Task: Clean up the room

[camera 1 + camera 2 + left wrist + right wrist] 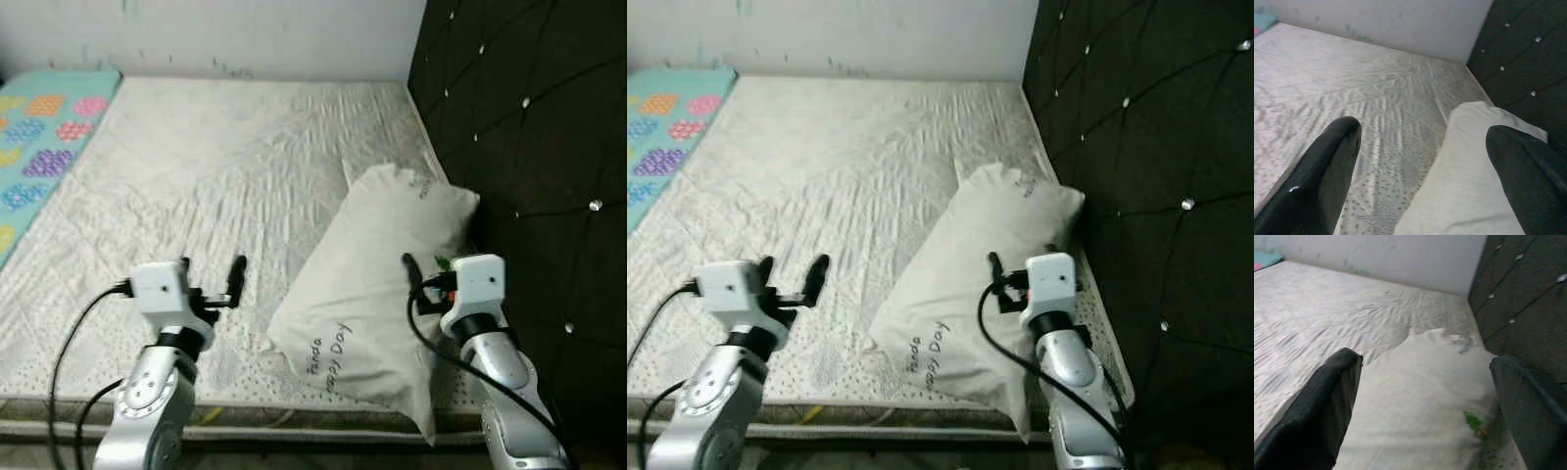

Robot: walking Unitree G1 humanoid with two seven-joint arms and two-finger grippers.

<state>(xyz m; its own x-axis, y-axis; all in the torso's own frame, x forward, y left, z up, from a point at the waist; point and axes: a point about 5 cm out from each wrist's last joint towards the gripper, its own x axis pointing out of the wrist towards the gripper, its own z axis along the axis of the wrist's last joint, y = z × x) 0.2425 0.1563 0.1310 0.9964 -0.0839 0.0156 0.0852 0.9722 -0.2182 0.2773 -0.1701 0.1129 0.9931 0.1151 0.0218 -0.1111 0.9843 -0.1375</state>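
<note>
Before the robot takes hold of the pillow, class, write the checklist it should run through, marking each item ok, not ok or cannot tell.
1. Pillow within reach, lying on the mattress near its front edge: ok.
2. Left gripper jaws open, over the mattress beside the pillow: ok.
3. Right gripper jaws open, over the pillow: ok.
4. Pillow free of things lying on it: ok.
5. Pillow clear of the dark headboard: cannot tell; its far end lies close against it.
6. Small green mark on the pillow, stain or print: cannot tell.
</note>
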